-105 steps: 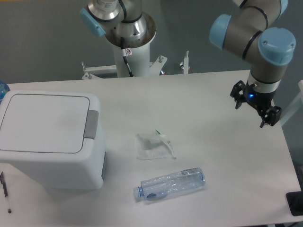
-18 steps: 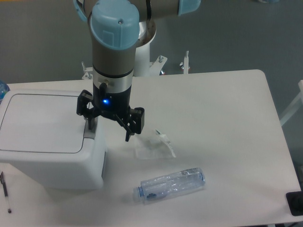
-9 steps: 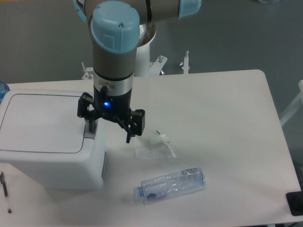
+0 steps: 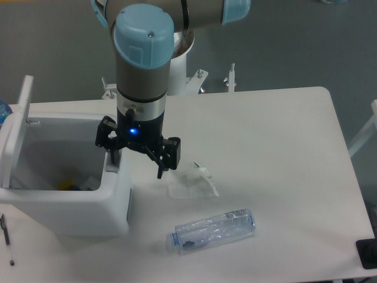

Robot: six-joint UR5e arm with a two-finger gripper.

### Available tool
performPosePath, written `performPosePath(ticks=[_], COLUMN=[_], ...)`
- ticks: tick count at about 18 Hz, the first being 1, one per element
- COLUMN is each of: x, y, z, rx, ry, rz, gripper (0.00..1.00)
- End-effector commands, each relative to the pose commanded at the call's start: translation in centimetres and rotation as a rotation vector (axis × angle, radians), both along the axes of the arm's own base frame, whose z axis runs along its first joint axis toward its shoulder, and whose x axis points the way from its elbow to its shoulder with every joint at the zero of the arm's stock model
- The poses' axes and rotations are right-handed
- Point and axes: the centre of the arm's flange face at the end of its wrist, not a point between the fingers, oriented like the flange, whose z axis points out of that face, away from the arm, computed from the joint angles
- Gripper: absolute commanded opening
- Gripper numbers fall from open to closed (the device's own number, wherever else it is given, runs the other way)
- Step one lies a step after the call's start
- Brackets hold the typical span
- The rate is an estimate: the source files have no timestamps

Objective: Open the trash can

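The lid (image 4: 17,127) has sprung up from flat and now stands upright at the far side of the trash can (image 4: 76,206) from the gripper (image 4: 136,158). The gripper's fingers are spread, grasping nothing, one finger (image 4: 112,158) down on the bin's near edge; a clear bottle (image 4: 212,230) lies on the table (image 4: 277,153) below it.

The black two-finger end effector (image 4: 136,160) covers the grey push-button tab on the right rim of the large boxy white plastic trash can (image 4: 70,209), so contact there cannot be judged. Inside the bin, small yellow and pale scraps (image 4: 75,185) are too dim to identify. The upright white lid (image 4: 16,131) is cut by the picture's left edge. A black object (image 4: 367,253) at the desk's near right corner is cropped.
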Motion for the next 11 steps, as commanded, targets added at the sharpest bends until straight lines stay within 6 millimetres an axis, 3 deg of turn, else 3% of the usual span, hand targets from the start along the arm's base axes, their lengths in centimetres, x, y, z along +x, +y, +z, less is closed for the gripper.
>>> performPosePath(ticks=[4,6,8,11], x=[-0.9,-2.5,-4.7,-10.4], y=[-0.3,-0.8,-1.9,-4.9], z=[0.9,1.4,1.6,0.2], rx=[0.011,0.021,0.023,0.002], ry=[0.021,0.034,0.055,0.076], rz=[0.007,0.02,-0.005,-0.042], gripper=[1.0,1.0,1.0,1.0])
